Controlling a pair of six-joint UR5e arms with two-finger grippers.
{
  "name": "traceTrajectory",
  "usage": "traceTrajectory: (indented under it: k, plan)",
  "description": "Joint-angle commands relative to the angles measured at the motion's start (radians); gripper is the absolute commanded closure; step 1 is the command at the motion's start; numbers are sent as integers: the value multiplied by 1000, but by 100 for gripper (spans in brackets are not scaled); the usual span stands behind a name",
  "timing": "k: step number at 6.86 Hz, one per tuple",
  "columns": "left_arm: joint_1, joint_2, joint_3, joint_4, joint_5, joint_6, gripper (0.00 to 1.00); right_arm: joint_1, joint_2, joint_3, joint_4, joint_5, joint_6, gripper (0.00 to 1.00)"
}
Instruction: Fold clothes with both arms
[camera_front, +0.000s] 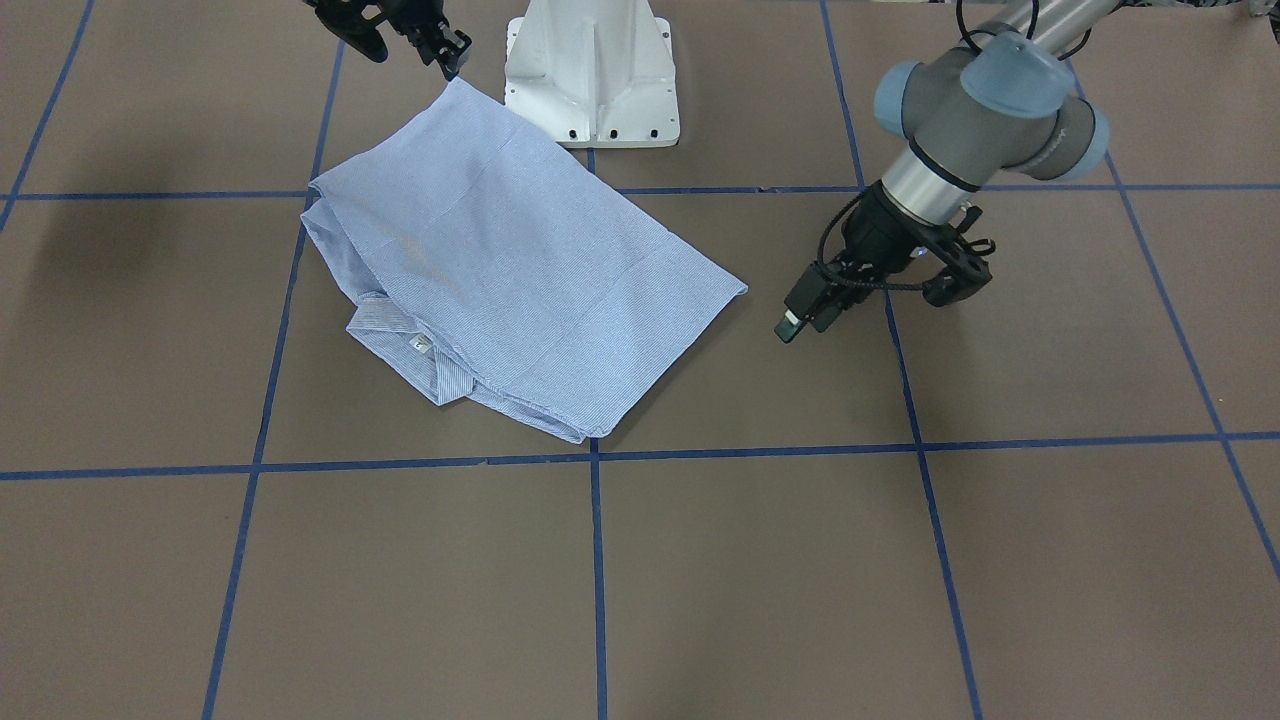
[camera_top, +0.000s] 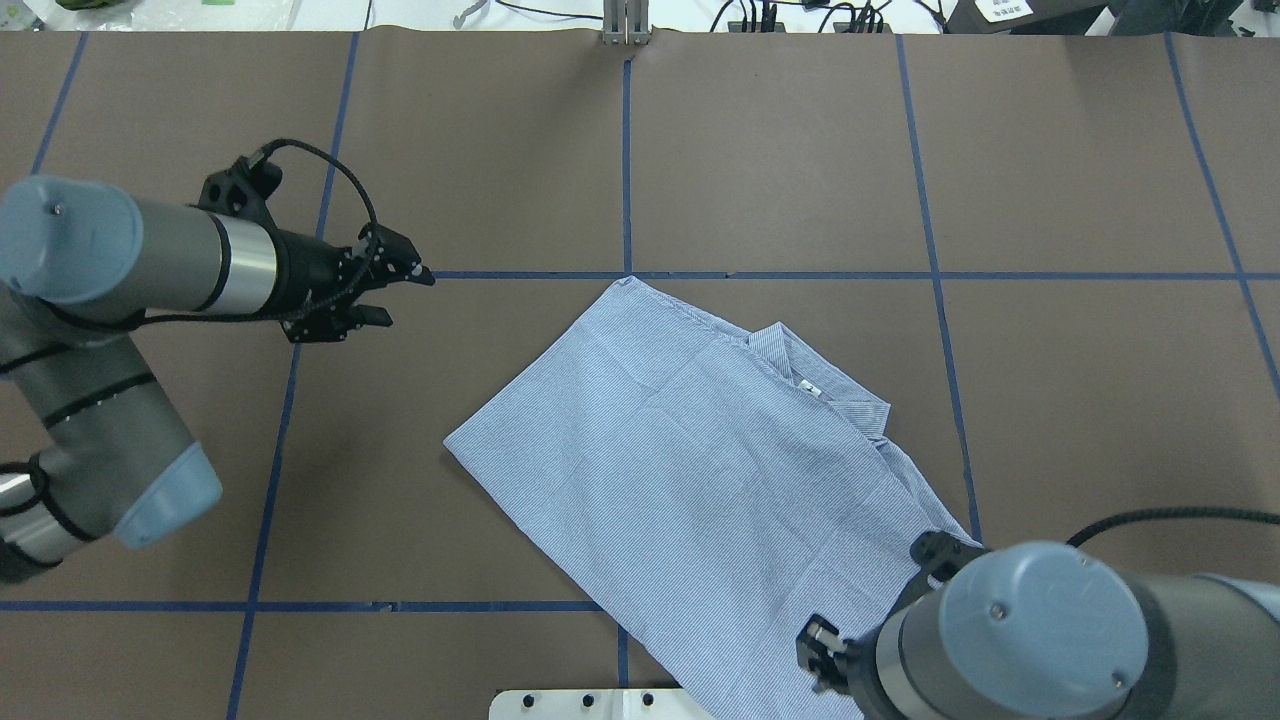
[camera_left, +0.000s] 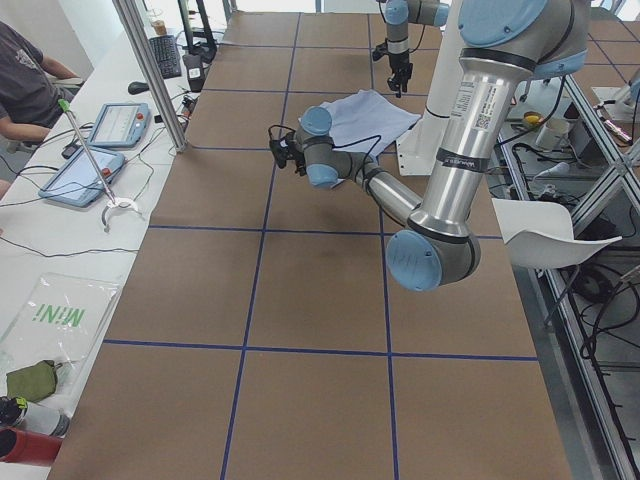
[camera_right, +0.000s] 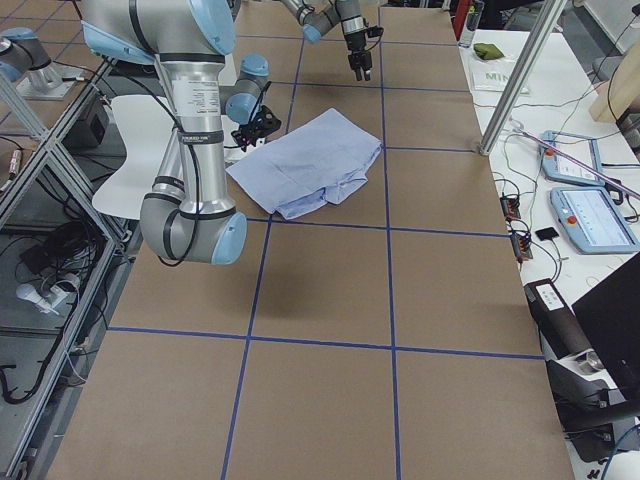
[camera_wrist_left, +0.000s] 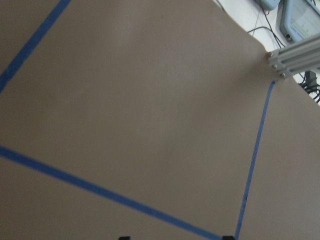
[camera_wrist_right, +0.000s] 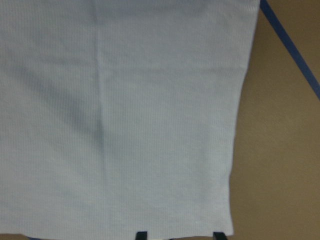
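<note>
Here the striped shirt (camera_top: 700, 470) lies folded and flat near the middle of the brown desk (camera_top: 1050, 400), seen from overhead. Its collar (camera_top: 820, 385) sits on its 2 o'clock side. The left pincer (camera_top: 405, 297) hangs at 9 o'clock from the shirt, well apart from it, with its fingers spread wide and nothing in them. The right pincer (camera_wrist_right: 180, 235) is over the shirt's 5 o'clock corner, fingers spread too.

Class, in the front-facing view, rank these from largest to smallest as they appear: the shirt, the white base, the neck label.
1. shirt
2. base, though the frame's top cuts it off
3. label
</note>
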Motion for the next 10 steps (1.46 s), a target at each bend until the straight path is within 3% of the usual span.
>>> traceTrajectory:
  k: [1, 2, 4, 5, 6, 9, 10]
  plan:
    - [184, 37, -61, 105, 159, -92, 27, 274, 152, -60, 2, -5, -15, 0]
    - [231, 24, -44, 131, 200, -99, 27, 330, 183, -120, 10, -6, -16, 0]
    - [241, -2, -36, 125, 188, -80, 22, 338, 188, -136, 48, -40, -16, 0]
    - [247, -5, -12, 118, 189, -80, 9, 338, 187, -138, 53, -42, -16, 0]
    - [252, -8, -4, 122, 189, -80, 9, 338, 188, -151, 54, -42, -16, 0]
    - [267, -34, 43, 135, 192, -82, 22, 337, 190, -191, 54, -46, -24, 0]
    - [272, -32, 48, 136, 197, -83, 35, 337, 188, -199, 54, -51, -32, 0]
